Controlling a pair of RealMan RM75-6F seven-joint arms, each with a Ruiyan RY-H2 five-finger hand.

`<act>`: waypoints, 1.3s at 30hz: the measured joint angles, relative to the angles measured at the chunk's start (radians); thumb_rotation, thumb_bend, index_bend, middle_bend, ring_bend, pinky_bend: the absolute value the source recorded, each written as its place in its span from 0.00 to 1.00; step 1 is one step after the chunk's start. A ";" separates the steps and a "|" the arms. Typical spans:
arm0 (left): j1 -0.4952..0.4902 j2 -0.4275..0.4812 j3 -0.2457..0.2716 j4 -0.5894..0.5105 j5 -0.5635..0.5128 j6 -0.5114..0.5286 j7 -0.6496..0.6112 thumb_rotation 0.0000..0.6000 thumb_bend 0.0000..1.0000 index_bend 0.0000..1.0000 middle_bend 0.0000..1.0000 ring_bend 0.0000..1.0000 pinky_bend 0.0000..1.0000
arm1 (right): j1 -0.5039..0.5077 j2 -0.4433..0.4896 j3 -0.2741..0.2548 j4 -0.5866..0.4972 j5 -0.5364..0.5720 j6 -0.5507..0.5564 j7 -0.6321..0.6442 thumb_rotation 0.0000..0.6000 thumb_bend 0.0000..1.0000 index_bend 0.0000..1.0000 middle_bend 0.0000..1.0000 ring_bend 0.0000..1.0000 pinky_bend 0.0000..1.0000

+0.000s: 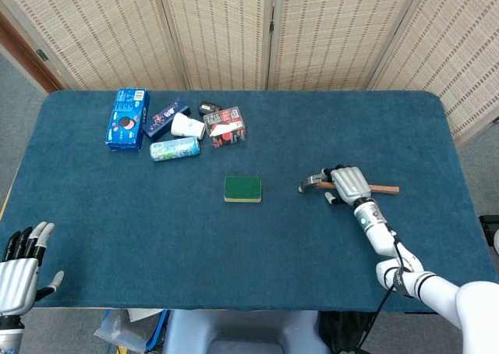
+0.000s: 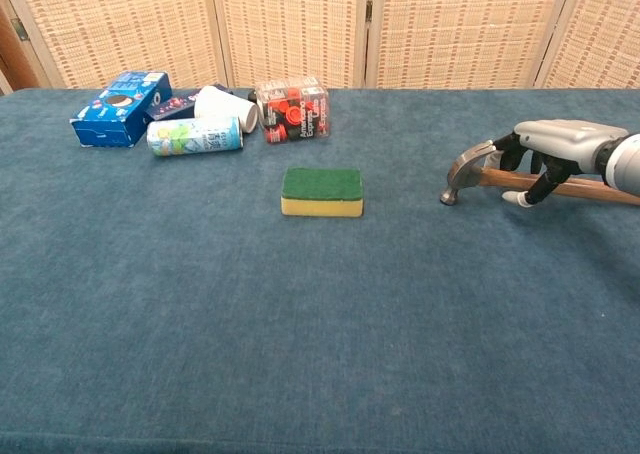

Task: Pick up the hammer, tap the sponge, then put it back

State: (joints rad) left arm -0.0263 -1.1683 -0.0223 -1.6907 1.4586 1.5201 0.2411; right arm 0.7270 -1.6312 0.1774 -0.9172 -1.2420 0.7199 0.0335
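The light is bright and even, and seems to come from above. Shadows are small and soft, like the thin one under the sponge [image 2: 321, 192]. Nothing shines too hard. Both pictures look sharp, with only a little softness far back.
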 measured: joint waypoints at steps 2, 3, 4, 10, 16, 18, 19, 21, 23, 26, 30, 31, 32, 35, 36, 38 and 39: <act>0.000 -0.001 0.000 0.002 -0.001 0.000 -0.001 1.00 0.26 0.00 0.00 0.00 0.00 | 0.002 -0.003 -0.001 0.006 0.002 -0.006 0.001 1.00 0.38 0.35 0.43 0.26 0.32; 0.001 -0.002 0.000 0.003 -0.001 -0.001 -0.001 1.00 0.26 0.00 0.00 0.00 0.00 | 0.003 -0.003 -0.002 0.008 0.003 -0.007 0.001 1.00 0.39 0.35 0.43 0.26 0.32; 0.001 -0.002 0.000 0.004 -0.001 -0.001 -0.002 1.00 0.26 0.00 0.00 0.00 0.00 | 0.004 -0.004 -0.003 0.009 0.003 -0.008 0.001 1.00 0.39 0.36 0.43 0.25 0.32; 0.000 -0.004 -0.001 0.008 -0.001 -0.001 -0.006 1.00 0.26 0.00 0.00 0.00 0.00 | 0.005 -0.004 -0.005 0.008 0.005 -0.013 0.000 1.00 0.46 0.36 0.43 0.25 0.32; 0.004 -0.006 0.000 0.012 -0.003 0.001 -0.009 1.00 0.26 0.00 0.00 0.00 0.00 | 0.006 -0.007 -0.009 0.009 0.009 -0.021 -0.004 1.00 0.50 0.36 0.44 0.25 0.32; 0.005 -0.006 0.000 0.013 -0.004 0.002 -0.010 1.00 0.26 0.00 0.00 0.00 0.00 | 0.007 -0.009 -0.010 0.011 0.010 -0.021 -0.005 1.00 0.51 0.36 0.44 0.25 0.32; 0.005 -0.006 -0.001 0.013 -0.003 0.002 -0.010 1.00 0.26 0.00 0.00 0.00 0.00 | 0.007 -0.009 -0.010 0.011 0.011 -0.022 -0.005 1.00 0.51 0.36 0.44 0.25 0.32; 0.004 -0.006 0.000 0.014 -0.002 0.002 -0.011 1.00 0.26 0.00 0.00 0.00 0.00 | 0.008 -0.010 -0.010 0.011 0.012 -0.023 -0.005 1.00 0.51 0.37 0.44 0.25 0.32; 0.004 -0.007 -0.001 0.015 -0.003 0.002 -0.011 1.00 0.26 0.00 0.00 0.00 0.00 | 0.008 -0.010 -0.010 0.010 0.012 -0.022 -0.006 1.00 0.52 0.37 0.44 0.25 0.32; 0.004 -0.008 -0.001 0.016 -0.003 0.001 -0.012 1.00 0.26 0.00 0.00 0.00 0.00 | 0.009 -0.009 -0.010 0.008 0.013 -0.022 -0.006 1.00 0.53 0.38 0.45 0.25 0.32; 0.004 -0.010 -0.001 0.018 -0.004 -0.001 -0.012 1.00 0.26 0.00 0.00 0.00 0.00 | 0.008 -0.006 -0.010 0.006 0.015 -0.022 -0.008 1.00 0.53 0.39 0.46 0.26 0.32; 0.004 -0.010 -0.001 0.018 -0.004 -0.001 -0.013 1.00 0.26 0.00 0.00 0.00 0.00 | 0.008 -0.006 -0.010 0.006 0.015 -0.022 -0.009 1.00 0.54 0.39 0.47 0.26 0.32; 0.004 -0.010 -0.001 0.019 -0.004 -0.001 -0.013 1.00 0.26 0.00 0.00 0.00 0.00 | 0.008 -0.005 -0.011 0.005 0.015 -0.022 -0.010 1.00 0.54 0.40 0.47 0.26 0.32; 0.004 -0.011 -0.001 0.020 -0.004 -0.001 -0.015 1.00 0.26 0.00 0.00 0.00 0.00 | 0.007 -0.003 -0.012 0.001 0.015 -0.021 -0.012 1.00 0.56 0.40 0.48 0.26 0.32; 0.004 -0.011 -0.001 0.020 -0.004 -0.001 -0.015 1.00 0.26 0.00 0.00 0.00 0.00 | 0.007 -0.002 -0.012 -0.001 0.015 -0.021 -0.013 1.00 0.57 0.41 0.48 0.27 0.32; 0.004 -0.011 -0.001 0.021 -0.004 -0.002 -0.016 1.00 0.26 0.00 0.00 0.00 0.00 | 0.006 -0.001 -0.012 -0.004 0.016 -0.019 -0.014 1.00 0.59 0.43 0.50 0.28 0.32; 0.004 -0.012 -0.001 0.022 -0.004 -0.003 -0.016 1.00 0.26 0.00 0.00 0.00 0.00 | 0.006 -0.001 -0.012 -0.005 0.017 -0.019 -0.013 1.00 0.60 0.43 0.51 0.29 0.32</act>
State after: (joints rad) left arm -0.0225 -1.1798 -0.0231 -1.6688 1.4548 1.5173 0.2250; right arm 0.7329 -1.6320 0.1656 -0.9221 -1.2254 0.7010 0.0201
